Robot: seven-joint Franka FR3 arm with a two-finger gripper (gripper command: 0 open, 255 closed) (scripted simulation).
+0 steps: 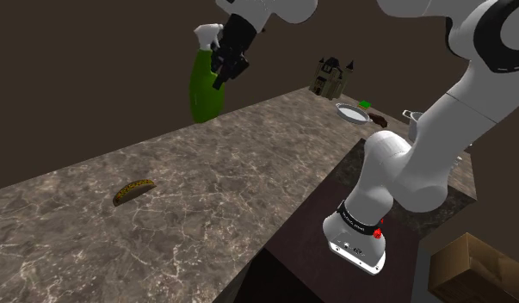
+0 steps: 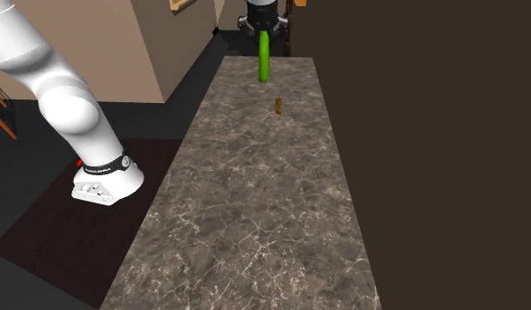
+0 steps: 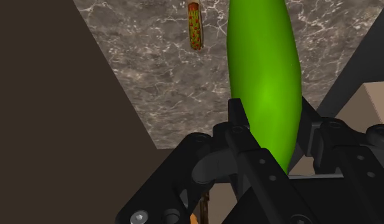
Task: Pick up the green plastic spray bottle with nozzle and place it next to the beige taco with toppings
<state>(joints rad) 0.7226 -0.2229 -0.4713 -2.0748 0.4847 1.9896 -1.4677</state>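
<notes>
Gripper (image 1: 225, 64) fingers are seen in the shoulder view clenched on the green spray bottle (image 1: 201, 90), just below its white nozzle (image 1: 207, 34). The bottle is held tilted above the far end of the marble counter (image 1: 249, 163), and its base appears clear of the surface. The taco (image 1: 132, 191) is seen well apart from it, nearer the camera. Because the bottle is gripped so high, a swing of the long body during the carry is to be feared.

From the second exterior view, the bottle (image 2: 265, 57) is seen hanging under the gripper (image 2: 261, 22) at the counter's far end, with the taco (image 2: 279, 107) a little nearer and towards that view's right. If the bottle is lowered too close, the taco could be struck or pushed. If it is set down tilted, it could topple.

Through the wrist view, the rounded green body (image 3: 263, 63) is seen clasped between the two fingers (image 3: 238, 114), with the taco (image 3: 195, 25) beyond it on the counter (image 3: 165, 83). The body looks smooth and bulging, so a slip within the grasp is judged possible. The counter's edge lies close by, so a fall off the counter cannot be ruled out.
</notes>
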